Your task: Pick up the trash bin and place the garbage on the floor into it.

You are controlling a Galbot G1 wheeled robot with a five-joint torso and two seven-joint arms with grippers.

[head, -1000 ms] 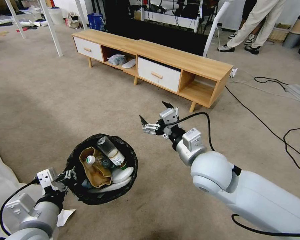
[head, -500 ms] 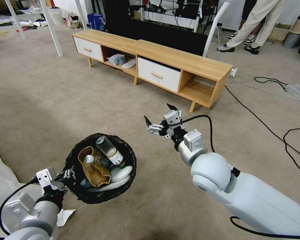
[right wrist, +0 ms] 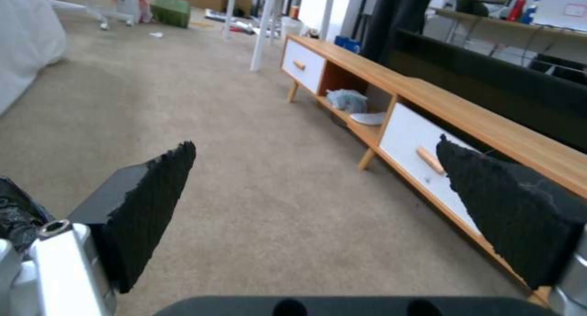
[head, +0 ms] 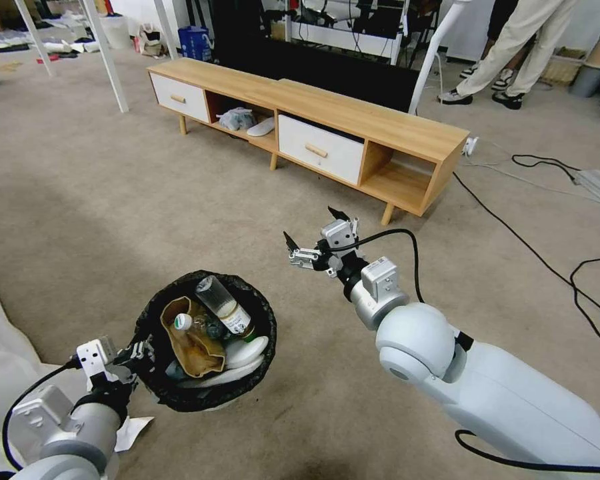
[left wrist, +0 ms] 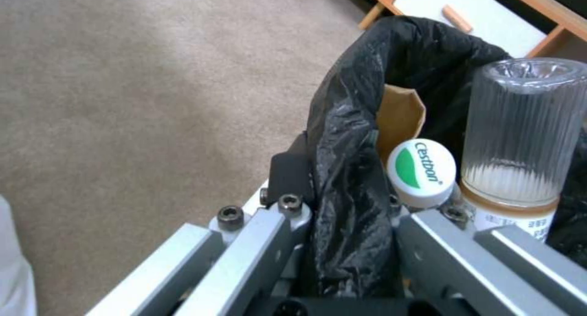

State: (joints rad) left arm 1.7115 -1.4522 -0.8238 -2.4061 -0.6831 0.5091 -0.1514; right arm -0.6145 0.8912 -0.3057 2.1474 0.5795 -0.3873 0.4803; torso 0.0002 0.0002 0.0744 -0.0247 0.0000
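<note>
— Moved since before? Right gripper point(head: 315, 239) drawn back a little, fingers point(right wrist: 153, 201) spread wide, empty, above floor point(head: 113, 220).

— And left? Left gripper point(head: 139, 353) clamped on bin point(head: 207, 393) rim; garbage point(head: 207, 327) inside bin.

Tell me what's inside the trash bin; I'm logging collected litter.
Inside the trash bin: a brown paper bag, a clear bottle, a white-and-green cap and something white. Anything beneath is covered.

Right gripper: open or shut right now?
Open. The right gripper hangs empty above the floor, its black pads spread wide apart.
</note>
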